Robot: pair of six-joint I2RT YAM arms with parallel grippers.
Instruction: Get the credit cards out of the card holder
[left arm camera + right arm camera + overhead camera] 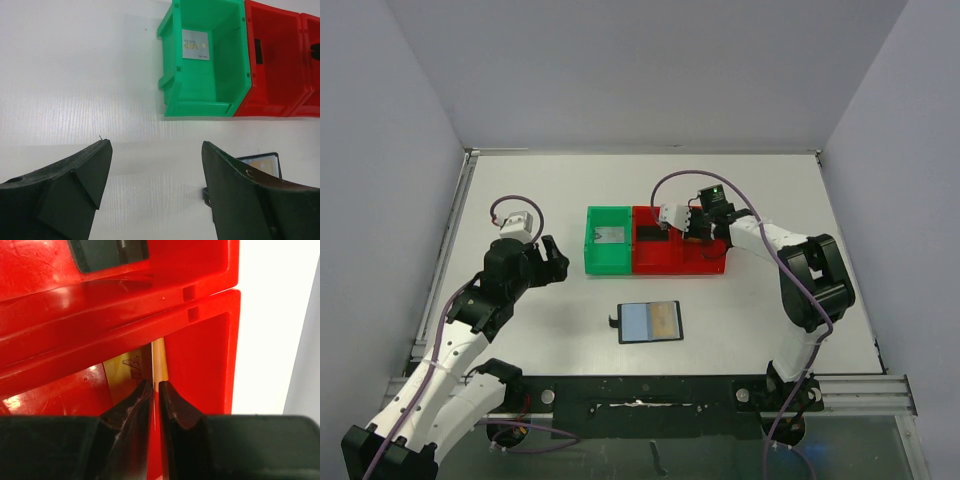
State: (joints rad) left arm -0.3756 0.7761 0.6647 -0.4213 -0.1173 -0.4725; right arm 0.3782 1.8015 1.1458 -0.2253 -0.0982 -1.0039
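The card holder [650, 322] lies open on the table, bluish-grey inside with a tan patch; one corner shows in the left wrist view [262, 165]. A pale grey card [195, 44] lies in the green bin [590, 255]. A black card [107, 252] lies in the left red bin [660, 265]. My right gripper [155, 385] hangs in the right red bin [210, 345] with the gold card [125, 372] standing edge-on between its fingers, and a thin gap shows beside the card. My left gripper [156, 145] hovers open and empty over bare table, left of the holder.
The green bin and two red bins stand side by side at mid table. Grey walls close in the table on three sides. The right arm [810, 280] reaches over from the right, and a metal rail [650, 385] runs along the near edge.
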